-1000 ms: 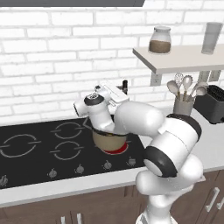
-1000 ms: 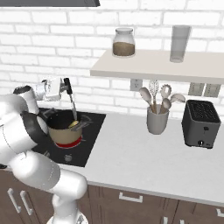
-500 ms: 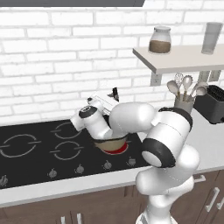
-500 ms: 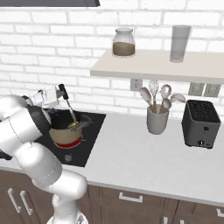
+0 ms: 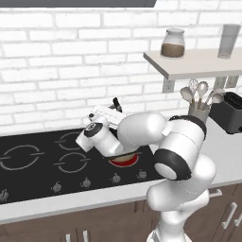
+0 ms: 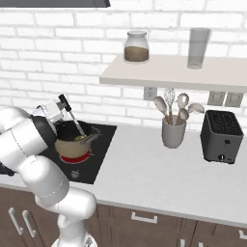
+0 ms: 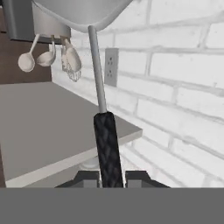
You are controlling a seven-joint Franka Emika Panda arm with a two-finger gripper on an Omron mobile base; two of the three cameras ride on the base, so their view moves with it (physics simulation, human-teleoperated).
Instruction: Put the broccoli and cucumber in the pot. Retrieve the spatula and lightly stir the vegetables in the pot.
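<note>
The tan pot point(image 6: 71, 144) stands on a glowing red burner point(image 6: 75, 157) at the hob's right side. Something yellow-green, the cucumber point(image 6: 80, 139), shows over the rim in its dark inside; I cannot make out the broccoli. The spatula point(image 6: 72, 118) leans out of the pot, its dark handle up and to the left. My gripper point(image 6: 64, 107) is shut on that handle above the pot's left rim. In the hand view the black handle point(image 7: 107, 148) runs up between the fingertips point(image 7: 89, 177) to a grey shaft and blade. The gripper point(image 5: 113, 109) holds the handle end up near the wall.
A grey utensil cup point(image 6: 173, 132) with whisk and spoons stands on the counter right of the black hob point(image 6: 99, 144). A dark toaster point(image 6: 221, 137) sits at the far right. A shelf point(image 6: 178, 72) above carries a jar point(image 6: 136, 47) and a glass point(image 6: 198, 41).
The hand has sunk and shifted left over the pot. The spatula's handle top has swung left, so it leans further over.
</note>
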